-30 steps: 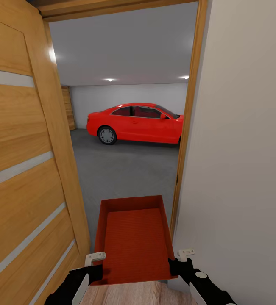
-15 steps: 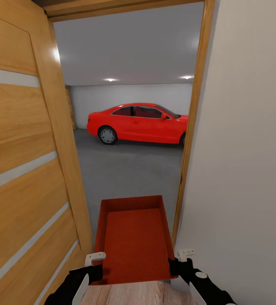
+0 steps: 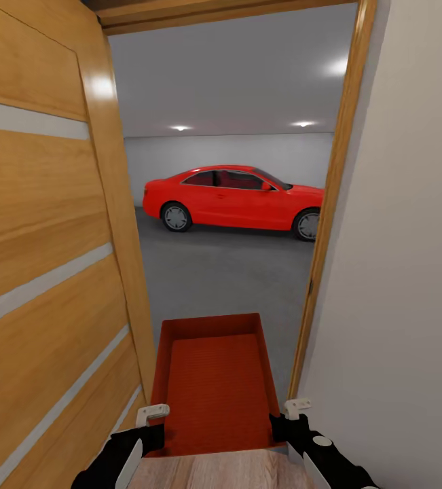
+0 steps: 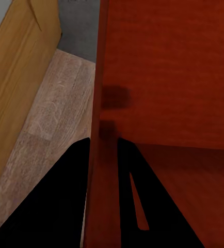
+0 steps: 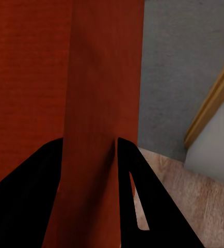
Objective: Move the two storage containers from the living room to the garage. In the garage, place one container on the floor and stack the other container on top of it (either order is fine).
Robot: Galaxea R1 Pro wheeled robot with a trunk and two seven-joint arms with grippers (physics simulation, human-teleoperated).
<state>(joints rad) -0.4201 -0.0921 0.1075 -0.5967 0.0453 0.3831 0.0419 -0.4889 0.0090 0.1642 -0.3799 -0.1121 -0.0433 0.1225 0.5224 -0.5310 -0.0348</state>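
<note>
The storage container is an orange-red, shallow, lidless rectangular bin with plain, slightly tapered walls and a finely ribbed bottom. It is carried level in front of the robot, in a doorway, its long side pointing ahead into the garage.

The left gripper has its 2 fingers closed narrowly over the container's left side wall near the close end, 1 finger outside and 1 inside, the wall pinched between them. The right gripper grips the right side wall the same way, but with its fingers wider apart astride the wall.

Below the container's near end lies light wood plank flooring; under its far part the dark grey garage floor begins. An open wooden door with pale horizontal stripes stands just beside the container on the left, and a wooden door frame and white wall stand on the right. Well beyond, a red car is parked side-on against the white back wall, under round ceiling lights.
</note>
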